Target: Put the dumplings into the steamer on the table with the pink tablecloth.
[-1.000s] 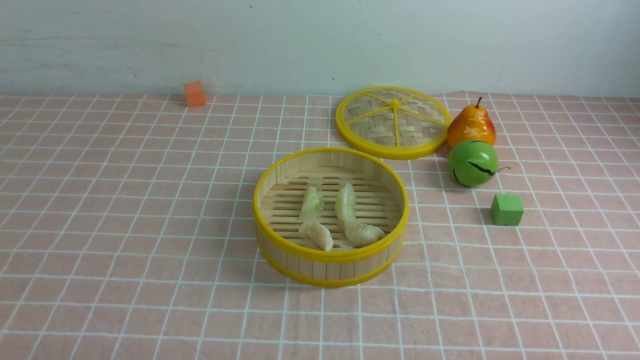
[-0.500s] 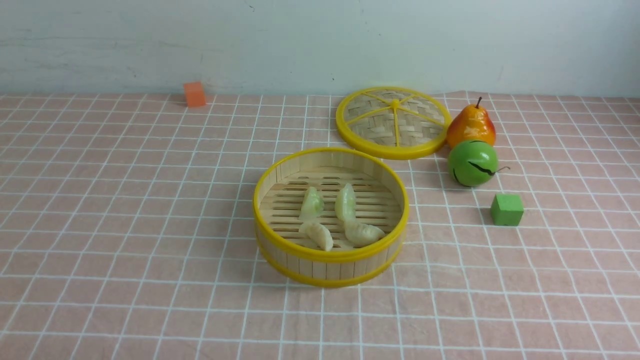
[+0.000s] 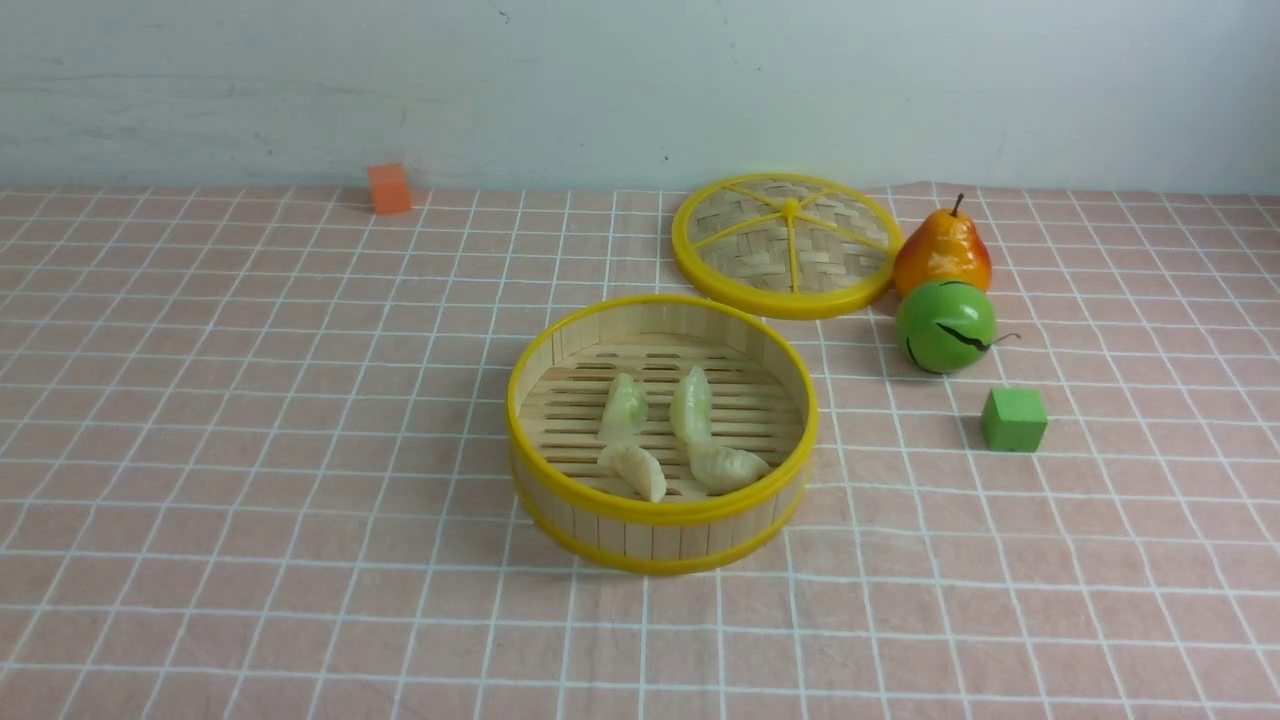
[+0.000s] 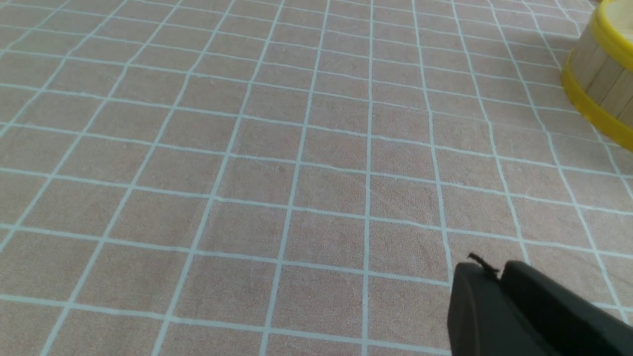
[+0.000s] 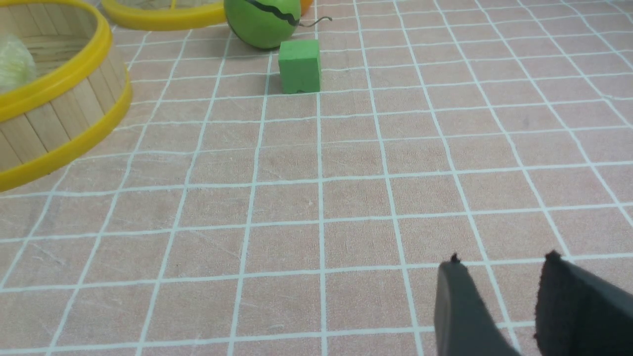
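Item: steamer (image 3: 661, 520), round slatted basket with yellow rims, standing near the middle of the pink tablecloth (image 3: 250, 420) that covers the table (image 3: 150, 620).

Contents: four dumplings (image 3: 680, 435) on the slat floor. Two pale green lie toward 12 o'clock, two cream toward 6 o'clock, close together and clear of the wall.

Surroundings, reckoned from the steamer: woven lid (image 3: 787, 245) at 1 o'clock, lying flat; pear (image 3: 942, 250) and green round fruit (image 3: 945, 326) at 2 o'clock, touching or nearly so; green cube (image 3: 1014, 419) at 3 o'clock; orange cube (image 3: 389, 188) at 10 o'clock, well apart.

Left gripper (image 4: 497, 277): low over bare cloth, holding nothing. Jaws appear pressed together, though only the tips show and a thin gap cannot be ruled out.

Right gripper (image 5: 499, 277): jaws parted, empty, over bare cloth.

Status, judged: loading looks complete, with no dumpling left on the cloth.

Handling note: both arms are already withdrawn and at rest. Keep both arms clear of the rim so the basket is not nudged.
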Robot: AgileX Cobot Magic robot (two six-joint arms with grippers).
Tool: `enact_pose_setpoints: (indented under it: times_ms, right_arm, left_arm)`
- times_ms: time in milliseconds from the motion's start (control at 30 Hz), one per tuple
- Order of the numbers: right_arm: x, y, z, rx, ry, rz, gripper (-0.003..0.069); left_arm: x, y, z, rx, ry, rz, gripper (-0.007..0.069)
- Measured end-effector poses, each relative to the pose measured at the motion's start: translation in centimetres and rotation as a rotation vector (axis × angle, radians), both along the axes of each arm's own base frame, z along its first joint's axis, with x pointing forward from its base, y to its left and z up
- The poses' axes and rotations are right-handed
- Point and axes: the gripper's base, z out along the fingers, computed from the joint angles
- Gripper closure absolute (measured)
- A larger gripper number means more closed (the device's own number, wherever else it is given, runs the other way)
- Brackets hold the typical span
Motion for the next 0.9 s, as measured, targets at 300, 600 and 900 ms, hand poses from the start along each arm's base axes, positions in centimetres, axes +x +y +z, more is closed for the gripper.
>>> enact_pose_setpoints:
  times_ms: [300,600,900]
  right_arm:
    - [0.00,0.00,0.00,0.000,0.000,0.000,0.0420]
    - [0.00,0.00,0.00,0.000,0.000,0.000,0.0420]
    - [0.00,0.00,0.00,0.000,0.000,0.000,0.0420]
  left_arm:
    - [0.00,0.00,0.00,0.000,0.000,0.000,0.0567]
    - [0.00,0.00,0.00,0.000,0.000,0.000,0.0554]
    - [0.00,0.00,0.00,0.000,0.000,0.000,0.0553]
